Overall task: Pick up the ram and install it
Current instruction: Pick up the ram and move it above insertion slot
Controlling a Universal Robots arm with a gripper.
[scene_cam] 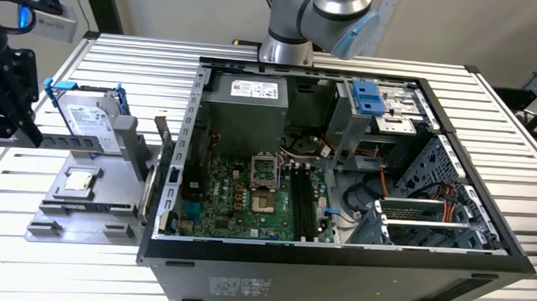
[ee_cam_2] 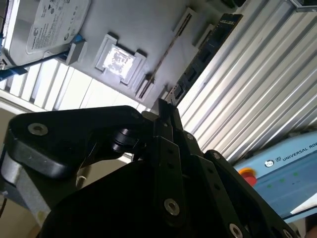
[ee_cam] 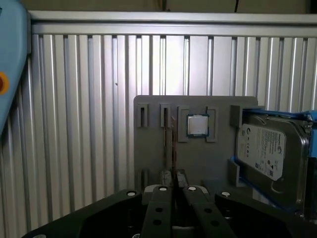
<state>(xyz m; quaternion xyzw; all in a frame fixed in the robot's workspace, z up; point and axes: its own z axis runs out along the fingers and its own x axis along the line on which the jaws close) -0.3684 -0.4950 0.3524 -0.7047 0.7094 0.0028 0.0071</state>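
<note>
The ram is a thin stick standing on edge in a slot of the grey holder. It also appears as a narrow line in the second wrist view and beside the case in the exterior view. My gripper hovers well above the holder, in line with the ram's near end, and its fingers are shut on another ram stick. In the exterior view the gripper is at the far left, above the table. The black motherboard slots lie inside the open computer case.
A silver hard drive in a blue-edged frame and a small square chip sit on the same holder. The case wall stands just to the exterior view's right of the ram. The ribbed metal table lies all around.
</note>
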